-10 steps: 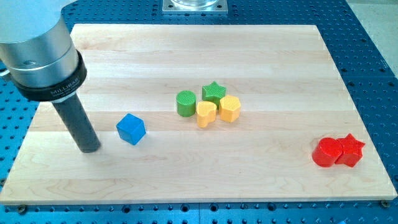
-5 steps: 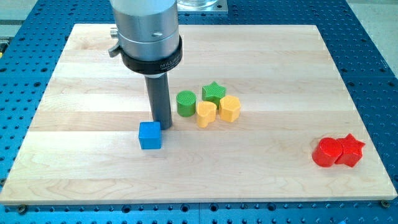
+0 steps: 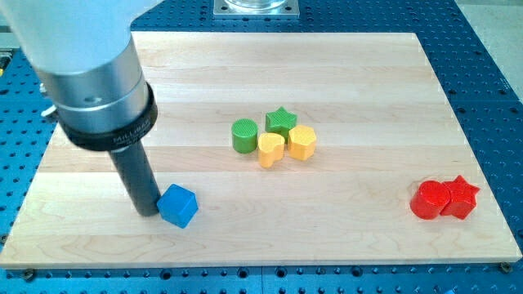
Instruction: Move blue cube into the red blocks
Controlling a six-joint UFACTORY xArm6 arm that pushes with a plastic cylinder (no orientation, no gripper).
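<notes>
The blue cube sits on the wooden board at the view's lower left. My tip stands right against the cube's left side, touching it or nearly so. Two red blocks, a rounded one and a star, sit touching each other at the view's lower right, far to the right of the cube.
A cluster sits mid-board: a green cylinder, a green star, a yellow heart-like block and a yellow hexagonal block. The board's bottom edge is close below the cube.
My tip swung from the cube's upper right to its left side. The blue cube shifted left and down and turned a little. The other blocks have not moved.
</notes>
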